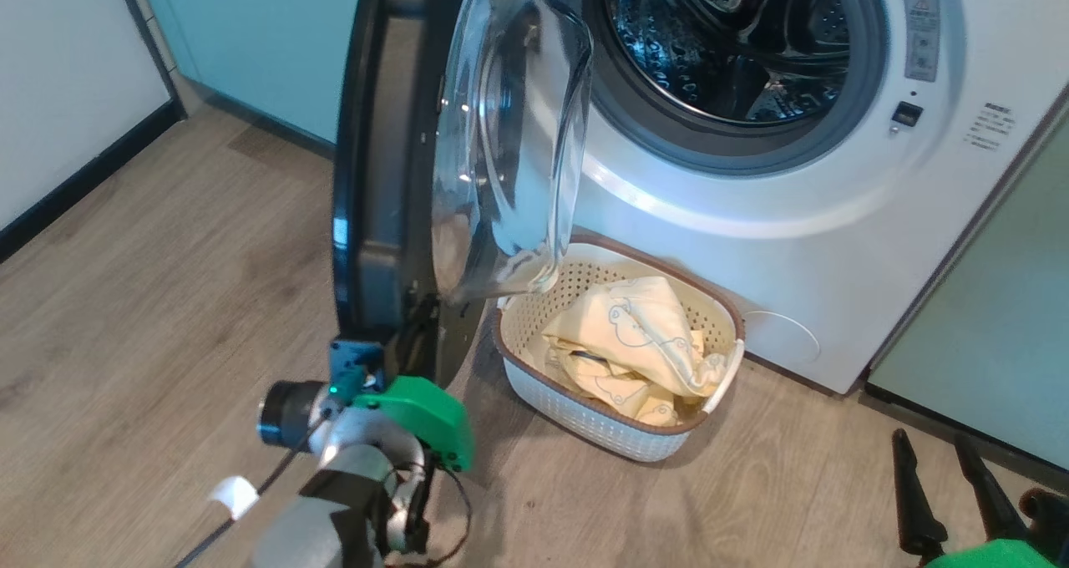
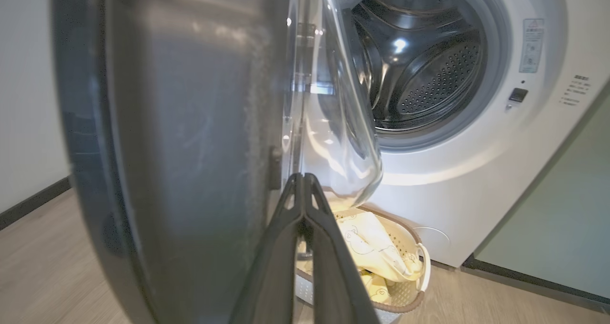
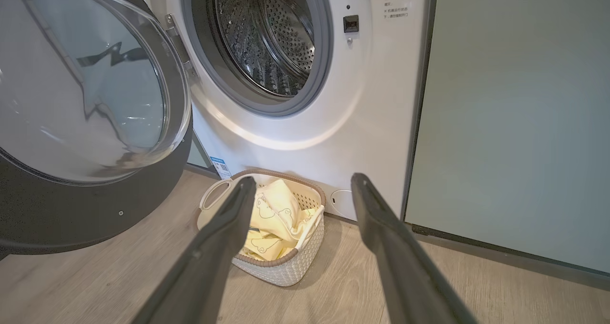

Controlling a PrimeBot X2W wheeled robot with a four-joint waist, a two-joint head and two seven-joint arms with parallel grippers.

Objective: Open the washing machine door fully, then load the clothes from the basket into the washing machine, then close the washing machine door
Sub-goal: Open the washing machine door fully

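Note:
The washing machine door (image 1: 367,175) stands swung out, edge-on to my head, its glass bowl (image 1: 509,134) facing the steel drum (image 1: 735,42) of the washing machine (image 1: 835,217). My left gripper (image 2: 303,177) is shut, its tips against the door's (image 2: 190,124) inner side near the rim, with nothing between them. Its green wrist (image 1: 409,409) sits just below the door's lower edge. The basket (image 1: 601,418) stands on the floor before the machine, with the pale yellow clothes (image 1: 635,334) heaped inside. My right gripper (image 3: 302,178) hangs open and empty, short of the basket (image 3: 286,271).
A pale green cabinet (image 1: 1002,342) flanks the machine on the right, another (image 1: 250,42) stands behind the door on the left. A white wall with dark skirting (image 1: 67,75) borders the wood floor (image 1: 167,284) at far left. The door overhangs the basket's left end.

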